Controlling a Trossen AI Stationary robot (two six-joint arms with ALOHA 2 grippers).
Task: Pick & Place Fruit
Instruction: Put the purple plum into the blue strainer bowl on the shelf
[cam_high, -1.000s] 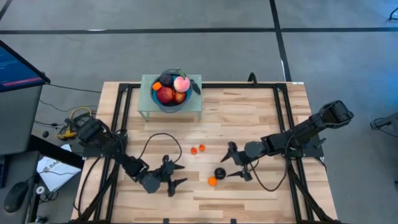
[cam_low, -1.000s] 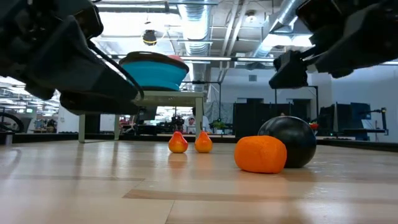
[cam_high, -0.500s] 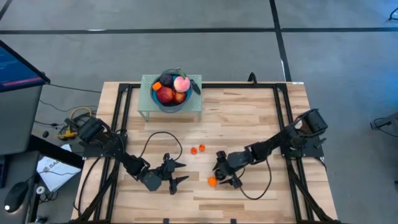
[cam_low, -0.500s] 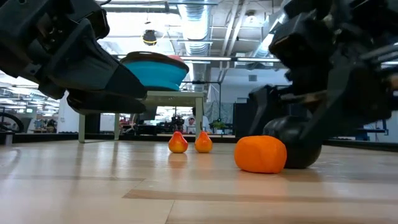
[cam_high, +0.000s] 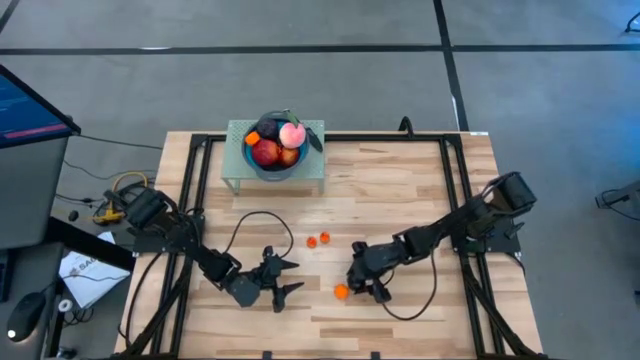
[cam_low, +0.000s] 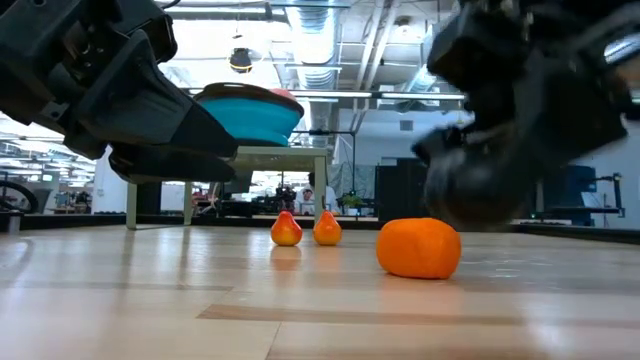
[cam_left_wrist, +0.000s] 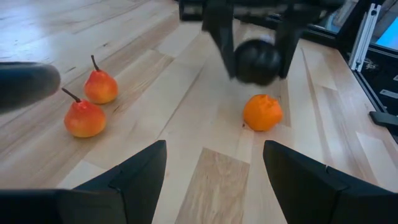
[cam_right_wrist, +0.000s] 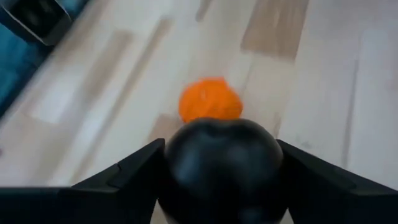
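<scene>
Right gripper (cam_high: 362, 282) is closed around the dark purple, round toy plum (cam_right_wrist: 221, 163), one finger pressed to each side of it. In the low view the plum (cam_low: 478, 190) hangs clear of the light wooden table (cam_high: 400, 190), above and just behind the small orange toy tangerine (cam_low: 418, 247) that lies on the boards. From above, that tangerine (cam_high: 341, 291) sits just beside the right gripper, on its left-arm side.

Left gripper (cam_high: 283, 277) hovers low over the table near the front edge with its fingers spread apart and nothing between them, pointing toward the tangerine (cam_left_wrist: 262, 112) and the plum (cam_left_wrist: 255, 60).

Two tiny orange-red toy pears (cam_high: 318, 240) stand close together on the table, farther back than the grippers and between them; the left wrist view shows each pear (cam_left_wrist: 85, 118) with a thin stem.

At the back of the table, a blue round bowl (cam_high: 272, 166) rests on a pale green stand (cam_high: 312, 170). It holds a red apple (cam_high: 265, 151), a pink peach (cam_high: 291, 134) and other fruit piled together.
</scene>
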